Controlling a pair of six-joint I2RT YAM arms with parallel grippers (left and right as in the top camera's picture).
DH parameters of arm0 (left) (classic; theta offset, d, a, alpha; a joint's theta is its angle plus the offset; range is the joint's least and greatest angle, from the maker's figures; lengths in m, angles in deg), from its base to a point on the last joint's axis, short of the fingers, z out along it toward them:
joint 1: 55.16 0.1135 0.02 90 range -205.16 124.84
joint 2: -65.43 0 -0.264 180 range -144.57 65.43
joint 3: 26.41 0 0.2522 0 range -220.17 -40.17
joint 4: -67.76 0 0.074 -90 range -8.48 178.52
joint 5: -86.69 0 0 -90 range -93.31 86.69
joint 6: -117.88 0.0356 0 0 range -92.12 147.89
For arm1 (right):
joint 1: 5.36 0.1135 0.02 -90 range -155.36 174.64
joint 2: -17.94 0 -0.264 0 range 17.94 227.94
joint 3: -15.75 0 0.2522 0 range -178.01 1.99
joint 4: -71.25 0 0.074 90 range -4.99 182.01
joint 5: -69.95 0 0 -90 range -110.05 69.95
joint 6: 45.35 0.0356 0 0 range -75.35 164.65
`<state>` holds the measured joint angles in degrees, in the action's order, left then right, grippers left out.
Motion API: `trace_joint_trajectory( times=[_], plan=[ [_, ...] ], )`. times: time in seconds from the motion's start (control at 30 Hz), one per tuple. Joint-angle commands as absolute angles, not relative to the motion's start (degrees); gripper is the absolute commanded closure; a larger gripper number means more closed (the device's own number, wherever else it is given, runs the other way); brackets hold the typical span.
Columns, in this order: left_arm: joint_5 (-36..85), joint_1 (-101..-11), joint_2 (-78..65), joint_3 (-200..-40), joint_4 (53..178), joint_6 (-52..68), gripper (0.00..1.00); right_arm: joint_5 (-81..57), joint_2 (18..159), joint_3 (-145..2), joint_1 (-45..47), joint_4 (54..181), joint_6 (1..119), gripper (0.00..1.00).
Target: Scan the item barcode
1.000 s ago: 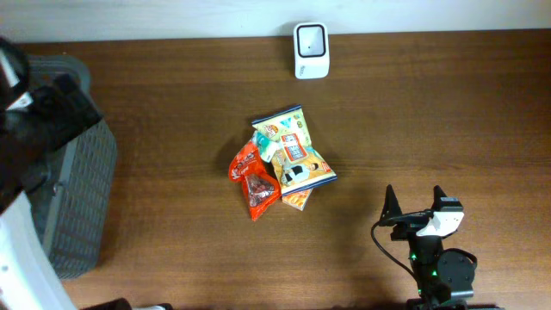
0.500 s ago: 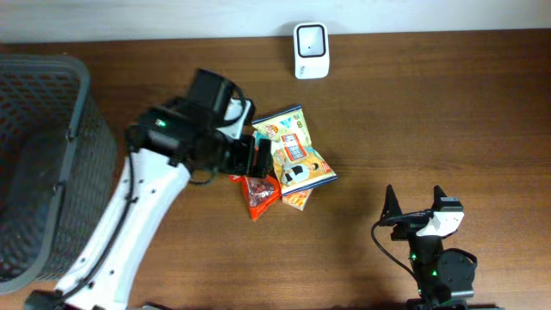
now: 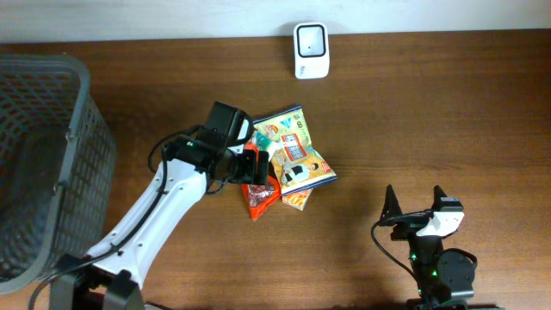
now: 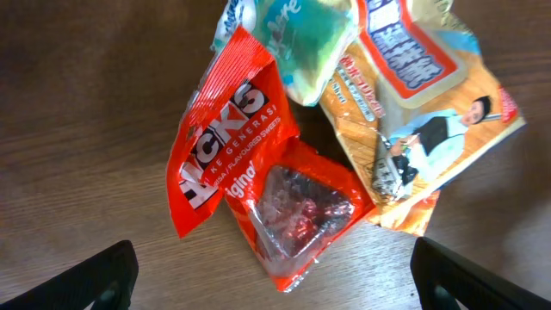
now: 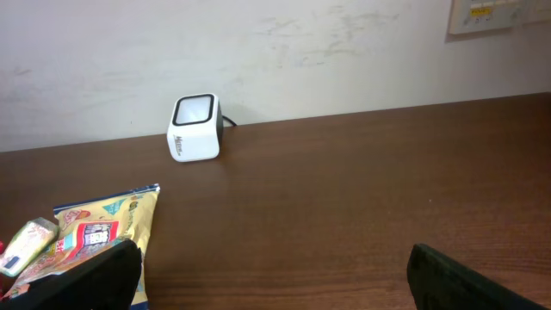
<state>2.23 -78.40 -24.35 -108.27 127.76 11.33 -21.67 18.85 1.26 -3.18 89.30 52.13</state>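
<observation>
A pile of snack packets lies mid-table: a red packet (image 3: 261, 197) (image 4: 225, 146), a second red one with a clear window (image 4: 301, 211), an orange-yellow packet (image 3: 303, 169) (image 4: 422, 112) and a pale green one (image 4: 301, 39). My left gripper (image 3: 252, 170) (image 4: 277, 280) hovers open right above the red packets, holding nothing. The white barcode scanner (image 3: 310, 39) (image 5: 195, 127) stands at the table's far edge by the wall. Near the front right, my right gripper (image 3: 416, 207) (image 5: 275, 277) is open and empty, facing the scanner.
A large grey mesh basket (image 3: 52, 112) fills the table's left side. A yellow packet's corner (image 5: 99, 226) shows at the left of the right wrist view. Brown tabletop (image 3: 430, 120) stretches between the pile, the scanner and the right arm.
My left arm has swung in from over the basket at the left and now reaches over the packet pile, lower and nearer to the red packets. The right arm has not moved.
</observation>
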Motion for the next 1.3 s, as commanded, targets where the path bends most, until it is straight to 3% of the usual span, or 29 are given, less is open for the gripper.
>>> trace_joint_trajectory(
  times=[0.0,0.57,0.63,0.83,0.9,1.07,1.17,1.27],
  plan=[
    [1.77,-78.38,-25.86,-107.41,127.43,10.76,0.01,-22.18,18.46,1.67,-3.51,89.54,51.96,0.02],
    [1.75,-78.40,-30.91,-106.41,129.53,10.74,0.01,-23.29,18.46,1.67,-3.51,89.45,51.94,0.02],
    [1.77,-78.40,-30.91,-106.41,126.07,10.74,0.01,-14.61,18.46,1.67,-3.51,82.83,60.77,0.02],
    [1.77,-78.40,-31.76,-105.97,124.41,10.74,0.01,2.98,18.46,1.10,-3.51,68.06,61.68,0.02],
    [1.77,-78.40,-31.76,-105.77,124.50,10.74,0.01,3.48,19.33,-3.55,-3.51,72.95,61.66,0.02],
    [1.75,-78.40,-31.76,-105.77,124.85,10.76,0.01,4.40,47.83,-31.11,-3.51,96.10,56.92,0.02],
    [1.75,-78.40,-31.76,-105.77,125.81,10.76,0.01,23.26,67.76,-37.36,-3.51,93.94,57.14,0.02],
    [1.75,-78.40,-31.76,-105.77,126.14,10.76,0.01,39.31,78.98,-37.36,-3.51,82.20,61.14,0.02]
  ],
)
